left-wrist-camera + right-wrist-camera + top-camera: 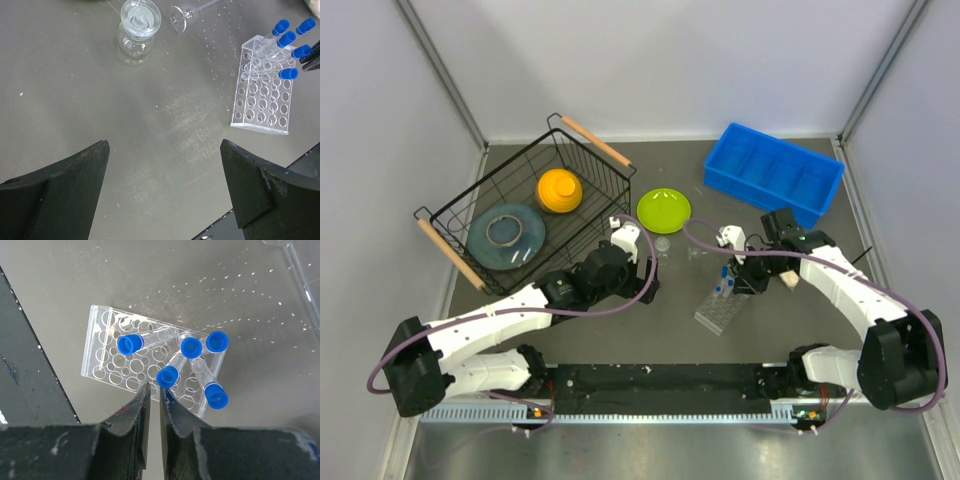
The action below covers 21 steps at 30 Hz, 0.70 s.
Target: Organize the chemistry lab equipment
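The tips of the right gripper's fingers (136, 412) hide the near edge of the clear rack (107, 360) from us. Beyond them and to the right, a clear stem (300, 275) runs off the picture's edge. Far right of the left gripper's fingers (75, 195), we see a black tip (312, 55) cut off by the frame, beside the blue-capped tubes (287, 40). From above, those tubes are too small and blurred for us to count.
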Each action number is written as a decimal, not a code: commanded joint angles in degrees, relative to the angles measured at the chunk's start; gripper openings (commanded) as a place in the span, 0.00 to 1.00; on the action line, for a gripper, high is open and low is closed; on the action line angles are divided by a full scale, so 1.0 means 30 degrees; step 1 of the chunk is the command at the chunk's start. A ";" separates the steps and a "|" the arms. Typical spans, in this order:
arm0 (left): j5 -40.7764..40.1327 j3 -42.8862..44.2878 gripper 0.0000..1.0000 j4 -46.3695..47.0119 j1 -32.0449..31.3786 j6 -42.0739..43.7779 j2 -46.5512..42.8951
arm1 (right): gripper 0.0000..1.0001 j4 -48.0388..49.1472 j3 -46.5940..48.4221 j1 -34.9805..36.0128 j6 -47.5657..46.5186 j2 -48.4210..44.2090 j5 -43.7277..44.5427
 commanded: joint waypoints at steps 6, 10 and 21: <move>0.0181 -0.0127 0.98 0.0521 0.0113 -0.0233 -0.0435 | 0.13 0.0604 0.0657 0.0260 -0.0166 -0.1050 -0.0372; 0.0210 0.0165 0.98 0.0315 0.0172 -0.0116 -0.0376 | 0.15 -0.0216 0.0481 -0.0002 -0.1103 -0.1929 -0.0429; 0.1147 0.1425 0.99 0.0110 0.0406 0.0148 0.0326 | 0.24 -0.0804 0.0656 -0.4690 -0.1223 -0.5299 -0.4411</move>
